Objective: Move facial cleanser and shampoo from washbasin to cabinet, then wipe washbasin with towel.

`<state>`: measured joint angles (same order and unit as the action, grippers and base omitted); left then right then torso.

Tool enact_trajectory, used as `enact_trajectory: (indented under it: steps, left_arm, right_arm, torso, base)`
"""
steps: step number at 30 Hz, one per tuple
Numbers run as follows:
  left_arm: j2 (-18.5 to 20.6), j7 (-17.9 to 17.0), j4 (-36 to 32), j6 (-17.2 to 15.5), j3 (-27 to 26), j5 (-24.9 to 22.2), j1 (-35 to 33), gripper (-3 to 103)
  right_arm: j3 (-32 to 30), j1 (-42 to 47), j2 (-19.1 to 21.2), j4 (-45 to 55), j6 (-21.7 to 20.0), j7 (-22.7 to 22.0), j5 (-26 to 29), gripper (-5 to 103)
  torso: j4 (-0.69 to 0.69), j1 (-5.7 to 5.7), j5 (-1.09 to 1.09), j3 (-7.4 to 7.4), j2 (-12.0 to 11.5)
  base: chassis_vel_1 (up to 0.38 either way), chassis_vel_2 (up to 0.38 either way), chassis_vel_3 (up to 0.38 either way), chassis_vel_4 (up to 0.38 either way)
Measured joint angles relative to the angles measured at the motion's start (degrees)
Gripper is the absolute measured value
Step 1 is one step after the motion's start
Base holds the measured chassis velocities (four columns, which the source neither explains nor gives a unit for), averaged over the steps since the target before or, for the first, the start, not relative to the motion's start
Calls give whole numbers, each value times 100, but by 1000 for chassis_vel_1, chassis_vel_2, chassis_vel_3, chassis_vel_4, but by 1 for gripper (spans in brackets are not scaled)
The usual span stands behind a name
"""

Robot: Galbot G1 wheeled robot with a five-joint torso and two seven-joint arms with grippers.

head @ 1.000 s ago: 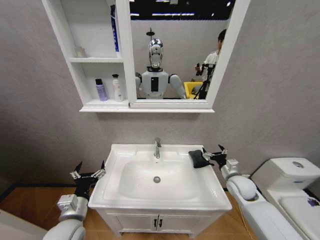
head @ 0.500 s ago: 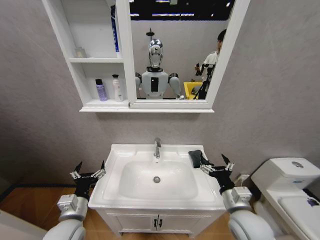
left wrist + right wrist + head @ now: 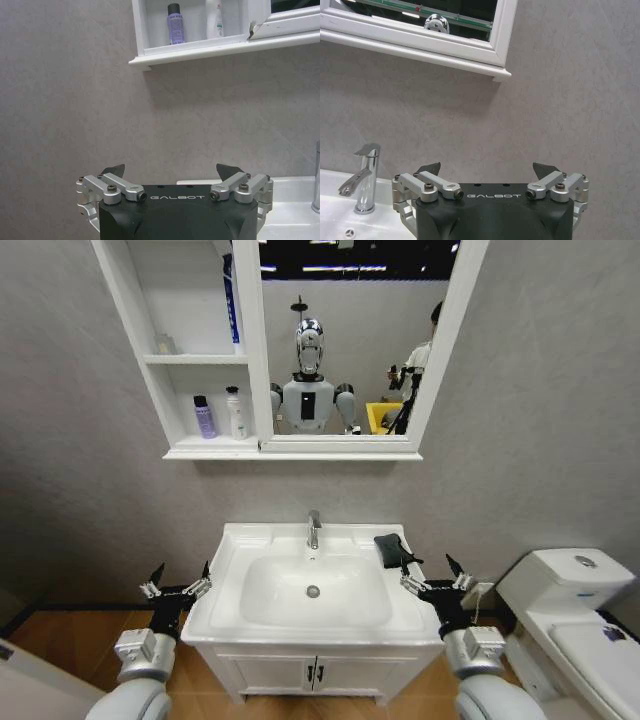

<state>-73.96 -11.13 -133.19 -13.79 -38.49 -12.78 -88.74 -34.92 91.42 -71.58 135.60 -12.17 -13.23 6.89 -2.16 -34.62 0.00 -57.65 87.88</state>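
Note:
The white washbasin point(image 3: 232, 540) stands in the middle, with the black towel point(image 3: 392, 549) bunched on its right rear rim. In the cabinet's point(image 3: 150, 390) lowest cubbyhole stand a purple bottle point(image 3: 204, 417) and a white bottle point(image 3: 236, 414); these are the shampoo and facial cleanser, and I cannot tell which is which. My left gripper point(image 3: 178, 583) hangs open and empty off the basin's left edge. My right gripper point(image 3: 435, 575) is open and empty at the basin's right front, a little nearer than the towel. In the wrist views the left gripper point(image 3: 172, 170) and the right gripper point(image 3: 486, 167) both stand open.
A chrome tap point(image 3: 313, 530) rises at the basin's back. A white toilet point(image 3: 565, 590) stands close on the right. Below the basin is the two-door vanity point(image 3: 315, 672). The mirror point(image 3: 350, 340) joins the cabinet above, and a grey wall lies behind everything.
My right gripper has drawn back from the towel towards me and risen higher, empty. The towel stays on the rim. The whole view has shifted slightly. My left arm is unmoved.

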Motion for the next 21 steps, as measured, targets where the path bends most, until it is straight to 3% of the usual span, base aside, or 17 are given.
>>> enact_trajectory:
  steps: [4, 6, 7, 8, 9, 11, 14, 15, 18, 19, 21]
  left_arm:
    - [0, 0, 0, 0, 0, 0, 0, 100]
    - [0, 0, -1, 1, -1, 0, 0, 100]
    - [0, 0, 1, 1, 0, 0, 0, 100]
    - [0, 0, 1, 1, 0, 0, 0, 100]
    - [0, 0, 0, 1, -1, 0, 0, 100]
    - [0, 0, 0, 1, 1, 0, 0, 100]
    - [0, 0, 1, 0, 1, 0, 0, 100]
    - [0, 0, -1, 1, -1, 0, 0, 100]
    - [1, 1, 0, 1, -1, 0, 0, 100]
    - [0, 0, 0, 1, 1, 0, -1, 100]
    - [0, 0, -1, 2, 0, 0, -1, 100]
  right_arm:
    - [9, 34, -9, -46, 84, 29, -21, 100]
    - [8, 107, -19, -70, 149, 89, -45, 100]
    - [7, 152, -20, -75, 196, 125, -60, 100]
    - [7, 152, -20, -75, 196, 125, -60, 100]
    - [7, 181, -20, -85, 225, 152, -71, 100]
    - [4, 213, -20, -97, 263, 179, -79, 100]
    - [-1, 275, -20, -114, 349, 239, -97, 100]
    - [-1, 307, -20, -131, 394, 272, -105, 100]
    - [2, 371, -19, -153, 463, 338, -118, 100]
    - [11, 397, -15, -161, 492, 362, -127, 100]
    - [51, 406, -12, -185, 530, 404, -153, 100]
  torso:
    - [2, -1, -4, 0, 0]
    - [4, 2, 5, 1, 1]
    - [2, 1, -8, 0, 1]
    - [2, 1, -8, 0, 1]
    - [2, 1, 3, 0, 1]
    - [1, -2, 3, -1, 0]
    - [3, 2, -8, 1, 2]
    - [0, 2, 5, 1, 2]
    - [4, 0, 2, 0, 1]
    - [4, 3, -9, 1, 2]
    - [1, 2, 6, 0, 1]
  base:
    - [257, -257, -246, 228]
    - [260, -274, -262, 277]
    - [298, -282, -269, 276]
    - [298, -282, -269, 276]
    - [298, -295, -310, 276]
    - [315, -307, -325, 309]
    - [350, -333, -333, 353]
    - [361, -359, -360, 348]
    - [353, -388, -379, 379]
    - [334, -402, -370, 356]
    - [386, -350, -363, 362]
